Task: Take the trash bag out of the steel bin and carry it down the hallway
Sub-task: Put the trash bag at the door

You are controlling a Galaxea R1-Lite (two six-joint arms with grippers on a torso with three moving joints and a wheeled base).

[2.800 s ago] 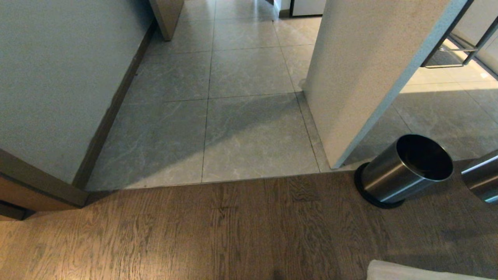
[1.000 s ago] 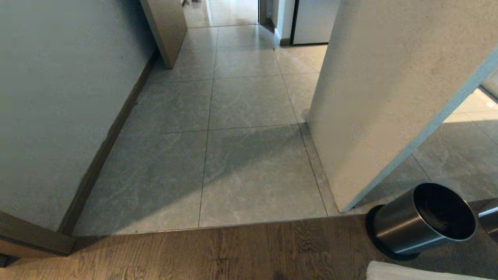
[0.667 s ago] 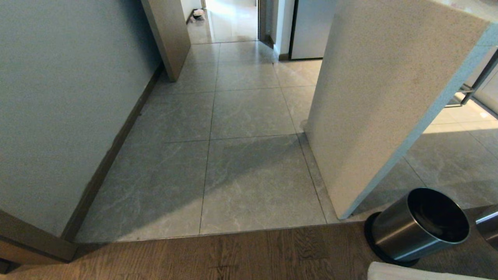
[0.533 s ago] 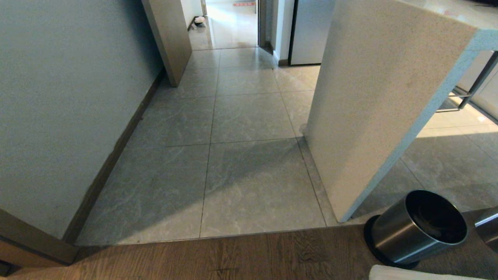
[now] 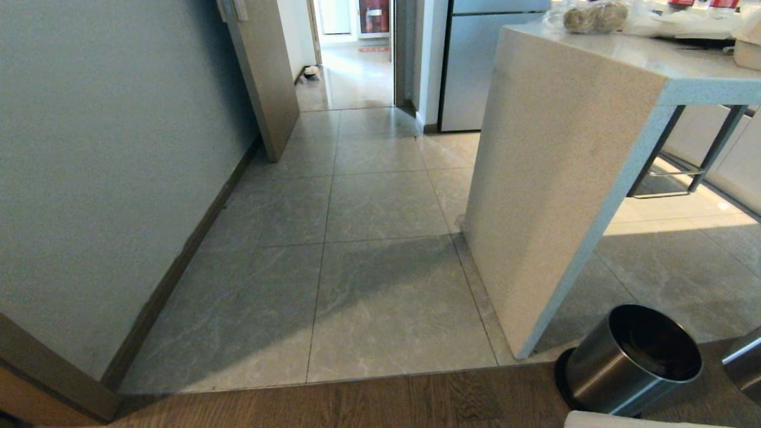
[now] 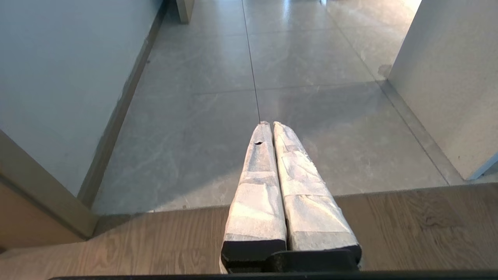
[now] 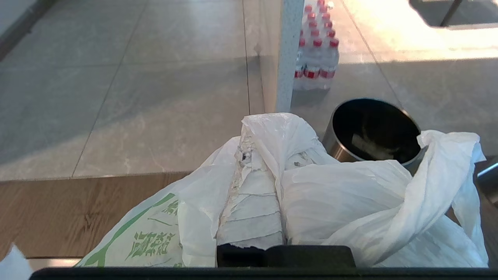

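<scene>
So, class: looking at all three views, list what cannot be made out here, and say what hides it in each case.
- Trash bag contents: right wrist view, the crumpled plastic hides them.
- Right gripper fingers: bag folds drape over most of them.
- Second steel cylinder: head view, cut off by the right edge.
- Steel bin interior: too dark in the head view.
- Items on the counter: cropped by the top edge.
- Small object far down the hallway: too small.

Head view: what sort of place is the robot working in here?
Probably a home or serviced apartment, where a kitchen meets a hallway: a stone counter with food on top, a fridge behind it, and a small steel bin on wood flooring.
</scene>
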